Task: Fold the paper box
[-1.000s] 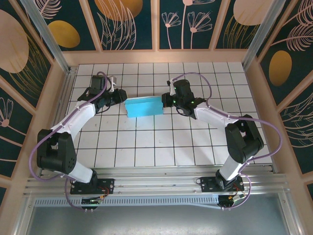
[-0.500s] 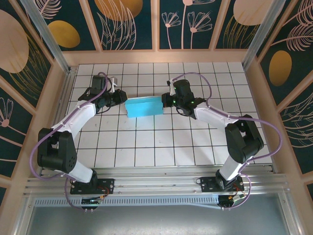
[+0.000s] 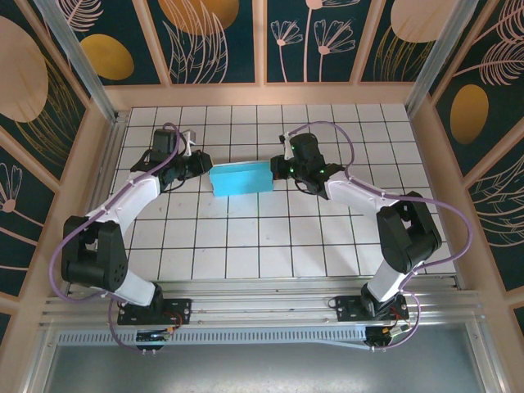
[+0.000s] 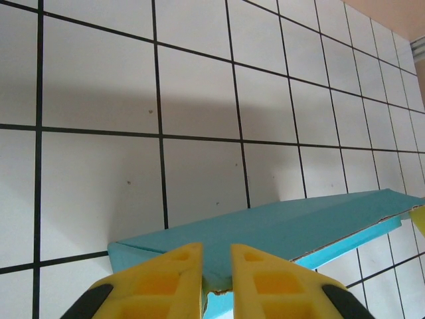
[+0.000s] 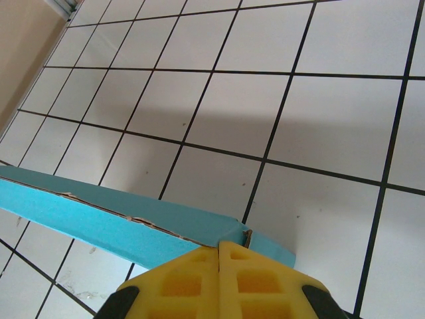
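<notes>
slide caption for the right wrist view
Right gripper shut on one end of the blue paper box, above the tiled table.

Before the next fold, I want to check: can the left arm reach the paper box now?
Likely yes: the end of the paper box is already pinched between the fingers of the left gripper; the right gripper pinches the other end.
</notes>
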